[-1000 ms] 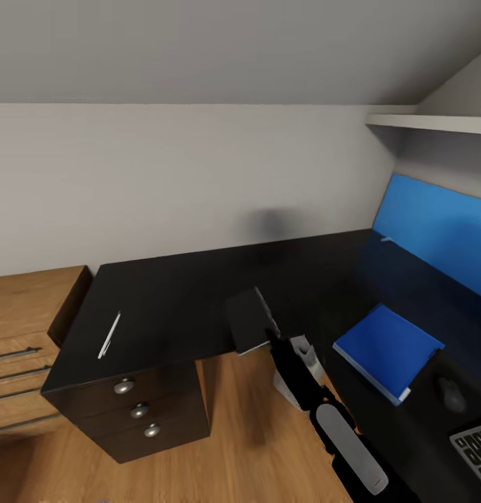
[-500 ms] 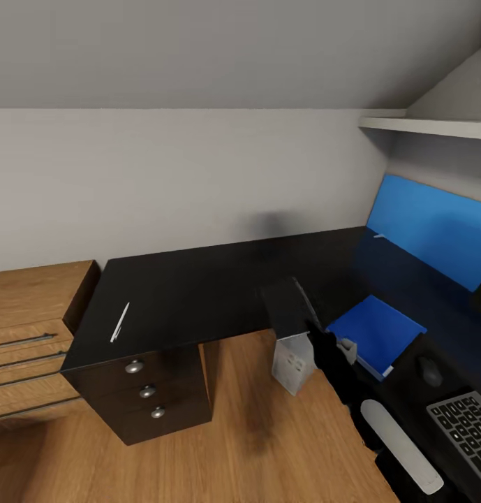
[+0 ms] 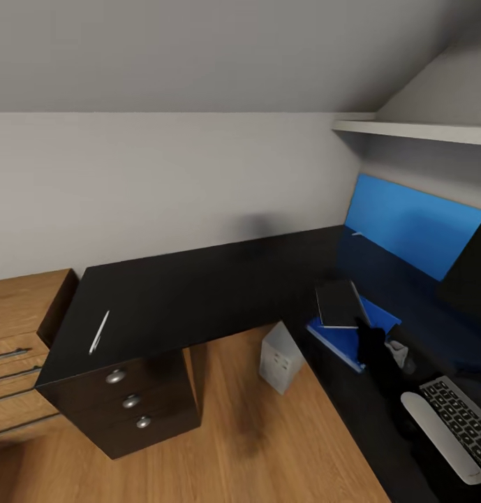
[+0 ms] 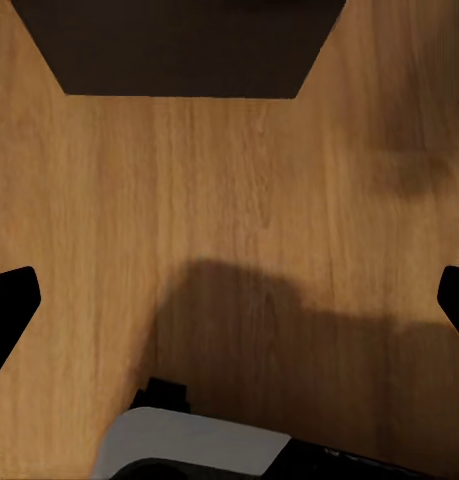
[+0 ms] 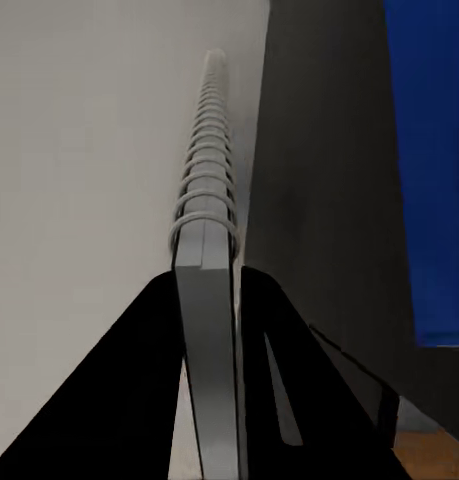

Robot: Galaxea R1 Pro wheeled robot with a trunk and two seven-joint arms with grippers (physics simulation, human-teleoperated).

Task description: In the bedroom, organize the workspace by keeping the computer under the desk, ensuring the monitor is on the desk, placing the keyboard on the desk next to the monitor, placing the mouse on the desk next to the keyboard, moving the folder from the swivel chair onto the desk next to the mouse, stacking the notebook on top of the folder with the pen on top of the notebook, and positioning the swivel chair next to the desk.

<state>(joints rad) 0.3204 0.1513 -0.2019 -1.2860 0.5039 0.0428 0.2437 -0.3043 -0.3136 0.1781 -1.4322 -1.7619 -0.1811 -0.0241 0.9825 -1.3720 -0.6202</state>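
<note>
My right gripper (image 3: 363,334) is shut on the dark spiral notebook (image 3: 336,304), which sits over the far part of the bright blue folder (image 3: 341,341) on the black desk (image 3: 198,293); I cannot tell if they touch. In the right wrist view the notebook (image 5: 202,190) runs edge-on between the fingers (image 5: 274,330). The white pen (image 3: 99,331) lies near the desk's left end. The keyboard (image 3: 467,416) and monitor (image 3: 472,269) are at the right. The white computer (image 3: 278,358) stands on the floor by the desk. My left gripper (image 4: 229,300) hangs open above wooden floor. The mouse is partly hidden behind my right gripper; the swivel chair is out of view.
A light wooden drawer cabinet (image 3: 17,335) adjoins the desk's left end. Black drawers with silver knobs (image 3: 130,401) hang under it. A blue wall panel (image 3: 415,223) and a white shelf (image 3: 408,129) sit behind the right wing. Wooden floor (image 3: 233,447) fills the desk's inner corner.
The right arm has carried the notebook rightwards from the desk's inner edge to over the folder. The head view has also shifted, bringing in the monitor and more keyboard.
</note>
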